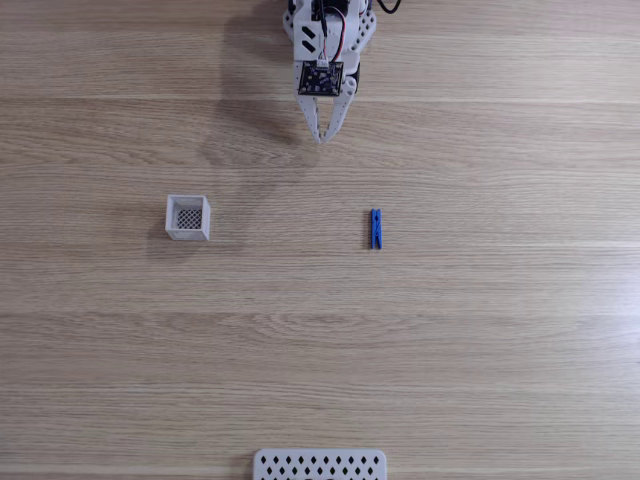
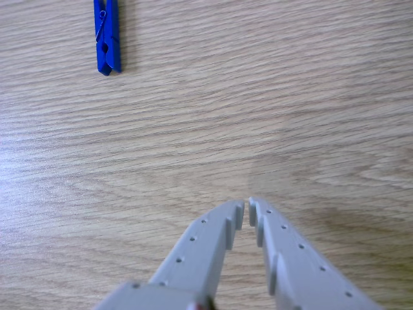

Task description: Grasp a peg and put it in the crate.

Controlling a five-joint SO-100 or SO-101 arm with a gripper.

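Observation:
A slim bright-blue peg (image 1: 375, 228) lies flat on the wooden table, right of centre in the fixed view; it also shows at the top left of the other view as the peg (image 2: 106, 35). The small white crate (image 1: 188, 217) with a dark mesh bottom stands upright at the left, with nothing in it. My gripper (image 1: 322, 137) hangs at the top centre, pointing down the picture, above and left of the peg. Its white fingers meet at the tips and hold nothing, seen close as the gripper (image 2: 248, 206).
A wide flat white panel (image 1: 319, 465) with diamond-shaped holes lies at the bottom edge of the fixed view. Bare wood spreads between the gripper, the peg and the crate.

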